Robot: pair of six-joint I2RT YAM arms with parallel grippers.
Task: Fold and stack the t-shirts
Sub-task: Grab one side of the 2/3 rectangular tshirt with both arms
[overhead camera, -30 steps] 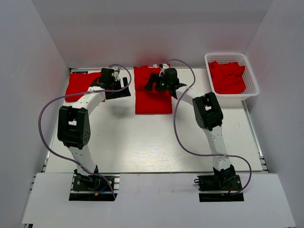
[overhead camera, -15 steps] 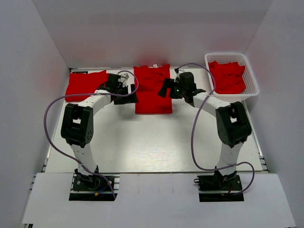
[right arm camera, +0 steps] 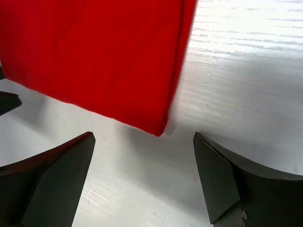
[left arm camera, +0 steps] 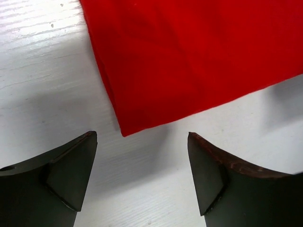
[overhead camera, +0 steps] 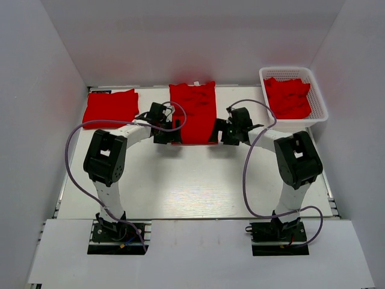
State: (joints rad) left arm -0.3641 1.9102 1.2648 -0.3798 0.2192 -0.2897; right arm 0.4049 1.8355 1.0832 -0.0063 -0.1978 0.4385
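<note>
The red t-shirt (overhead camera: 194, 112) lies flat on the bench (overhead camera: 192, 180).
I see the left tool (left arm camera: 142, 137) and right tool (right arm camera: 143, 137) both released, gripping nothing, each with one near corner of the shirt just ahead of its fingers.

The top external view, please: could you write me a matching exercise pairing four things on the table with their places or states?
1. white basket
2. centre t-shirt
3. folded t-shirt
4. left end effector

A. far-left corner
B. far-right corner
C. middle of the far edge
D. open, at a shirt's near corner

Pairs: 1-B, 2-C, 3-A, 4-D
</note>
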